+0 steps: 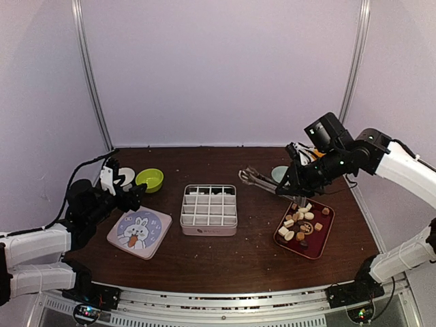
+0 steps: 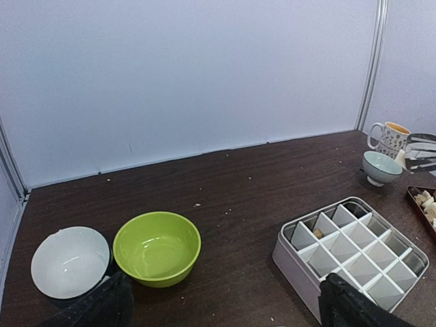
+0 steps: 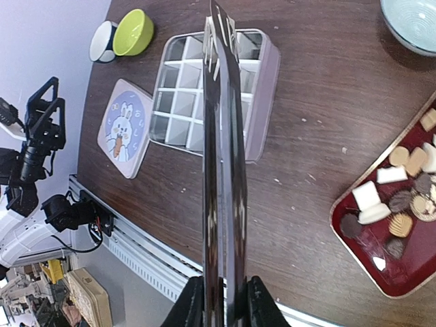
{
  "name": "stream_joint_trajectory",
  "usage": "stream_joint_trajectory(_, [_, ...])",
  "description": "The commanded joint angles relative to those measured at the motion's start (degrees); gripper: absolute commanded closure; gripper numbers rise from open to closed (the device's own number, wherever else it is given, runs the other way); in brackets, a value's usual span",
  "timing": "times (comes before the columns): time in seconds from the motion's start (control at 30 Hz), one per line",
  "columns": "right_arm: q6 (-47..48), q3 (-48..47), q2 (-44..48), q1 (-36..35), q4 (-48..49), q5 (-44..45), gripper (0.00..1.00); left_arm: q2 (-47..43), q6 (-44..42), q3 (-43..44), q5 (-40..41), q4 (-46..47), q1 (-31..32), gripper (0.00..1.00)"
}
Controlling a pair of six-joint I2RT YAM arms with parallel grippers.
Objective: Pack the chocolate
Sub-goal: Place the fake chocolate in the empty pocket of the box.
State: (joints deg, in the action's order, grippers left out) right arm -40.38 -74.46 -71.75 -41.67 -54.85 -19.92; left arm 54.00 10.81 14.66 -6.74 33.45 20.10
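- Your right jaws are narrowed on the handle end of the tongs (image 3: 221, 150) — a firm pinch. The blades run out nearly together, and I see a small white piece at the tips.
- The chocolate (image 1: 300, 223) lies heaped on the red tray (image 1: 327, 235) at the right of the counter (image 1: 252, 262), near the box (image 1: 208, 230). In the left wrist view one small tan bit seems to sit in a far cell, and the other cells in view look bare.
- The tips hang just beyond the box's far right corner, apart from the tray. I judge the step in hand to be carrying a piece to the box, so bring the tips over an empty cell.
- Next time, pick a piece at the edge of the heap with room on both sides, so the blades don't nudge its neighbours over the rim.
- Back over the tray, let the blades spring apart before you descend, straddle the piece, then squeeze gently — a round one may squirt out under a hard pinch.
- Carry each piece low and level to an empty cell, lower the tips inside the walls, then ease off.
- Your left jaws stand wide and hold nothing, off at the left by the green bowl (image 2: 157, 246) and the lid (image 1: 139, 233). Leave them there, out of the tongs' path.
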Motion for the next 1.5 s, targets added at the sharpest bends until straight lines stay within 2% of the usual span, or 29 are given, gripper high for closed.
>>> stream_joint_trajectory(0.0, [0.73,-4.97,-6.22,-3.24,9.88,-2.97,0.82,-0.22,-0.08,-0.49,-0.38,3.93,-0.05,0.02])
stream_joint_trajectory(0.13, [-0.38,-6.88,-11.64,-4.96,16.4,-4.93,0.82,-0.51,-0.17,-0.59,-0.17,3.89,-0.04,0.02])
stream_joint_trajectory(0.63, [-0.57,-11.39,-25.92,-6.07,26.09,-6.55,0.83,-0.72,-0.16,-0.6,0.13,3.8,-0.01,0.02])
stream_joint_trajectory(1.0, [-1.19,-11.33,-30.04,-6.7,28.66,-7.63,0.83,-0.83,-0.17,-0.59,0.15,3.66,-0.08,0.02])
stream_joint_trajectory(1.47, [-1.27,-8.86,-31.0,-6.68,29.86,-6.61,0.82,-1.04,-0.26,-0.69,0.24,3.54,-0.06,0.02])
